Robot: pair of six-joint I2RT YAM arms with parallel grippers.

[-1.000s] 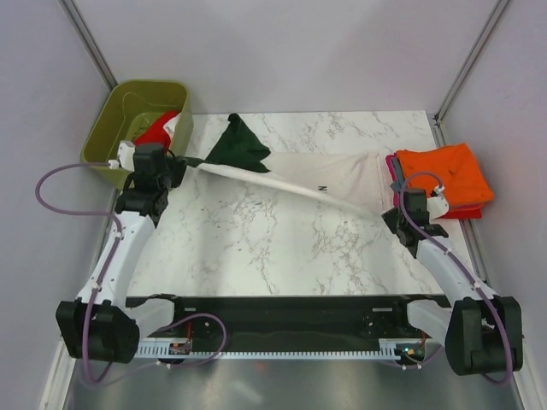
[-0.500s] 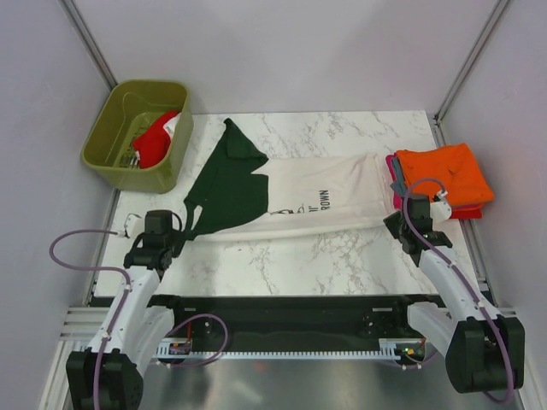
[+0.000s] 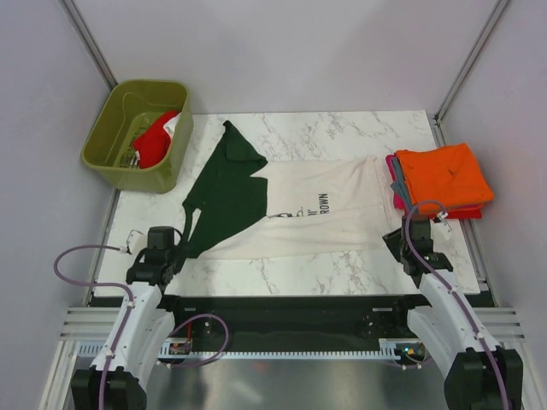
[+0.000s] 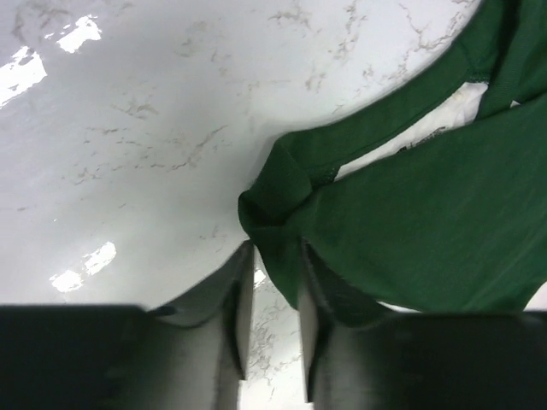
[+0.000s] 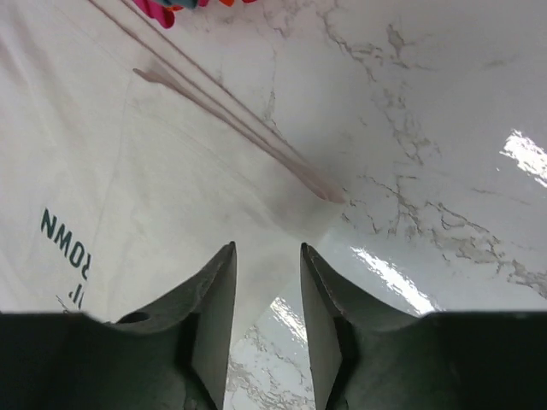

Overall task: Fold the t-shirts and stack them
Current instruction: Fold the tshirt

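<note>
The cream t-shirt [image 3: 329,213] lies spread flat across the marble table [image 3: 342,132], its dark green sleeve and collar part [image 3: 226,188] folded over on the left and black print showing mid-body. My left gripper [image 3: 168,245] sits at the shirt's near-left corner. In the left wrist view the left gripper [image 4: 273,249] stands open with a green fold [image 4: 278,201] lying between its tips. My right gripper [image 3: 404,237] is at the near-right corner. The right wrist view shows the right gripper [image 5: 267,249] open over the cream hem [image 5: 214,171].
A folded orange t-shirt [image 3: 444,175] tops a stack at the right edge, with grey-blue [image 3: 397,181] and red [image 3: 399,202] layers peeking out beneath. An olive-green bin [image 3: 101,145] at the back left holds a red t-shirt [image 3: 155,141]. Grey walls enclose the table.
Both arms drew back toward the near edge, pulling the stretched shirt down flat onto the table. Both grippers went from shut on the cloth to open.
</note>
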